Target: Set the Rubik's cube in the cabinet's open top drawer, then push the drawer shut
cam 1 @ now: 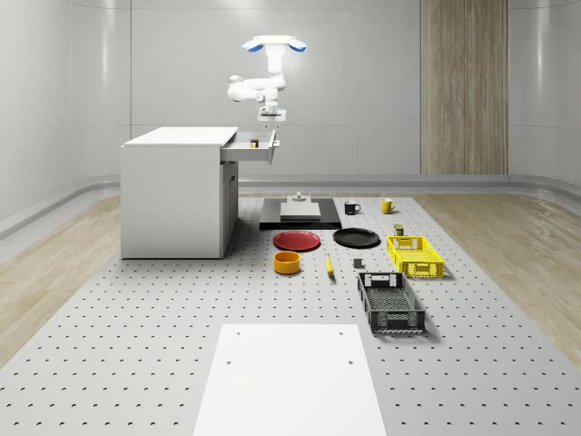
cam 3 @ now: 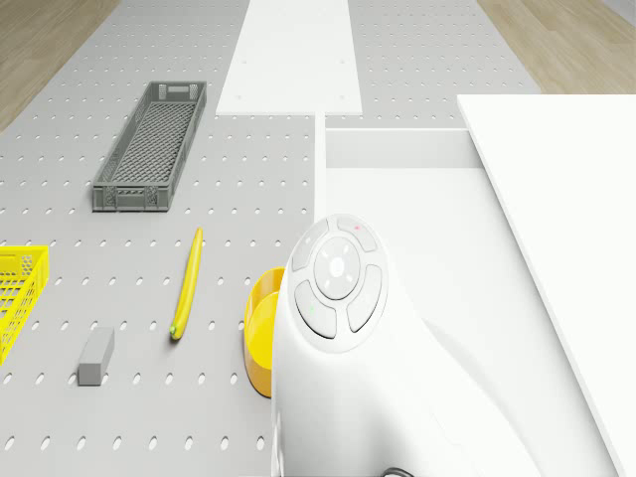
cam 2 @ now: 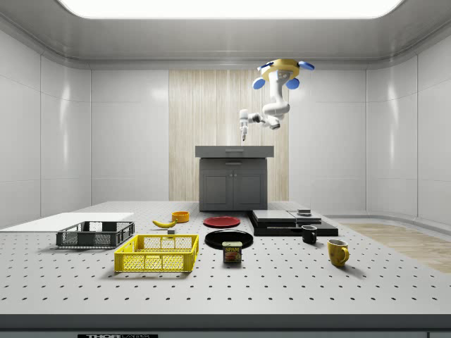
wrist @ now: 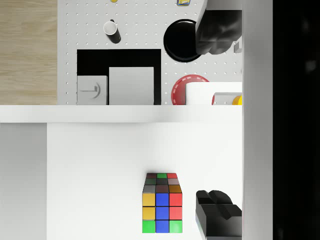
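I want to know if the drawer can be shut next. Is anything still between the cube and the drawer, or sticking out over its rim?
Nothing visible. The cube already lies on the drawer floor, and the claw hangs above while the drone hovers over it.

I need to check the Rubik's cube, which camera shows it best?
The wrist view: the Rubik's cube lies on the drawer floor, colours plain. In the whole-scene view it is a small speck inside the drawer.
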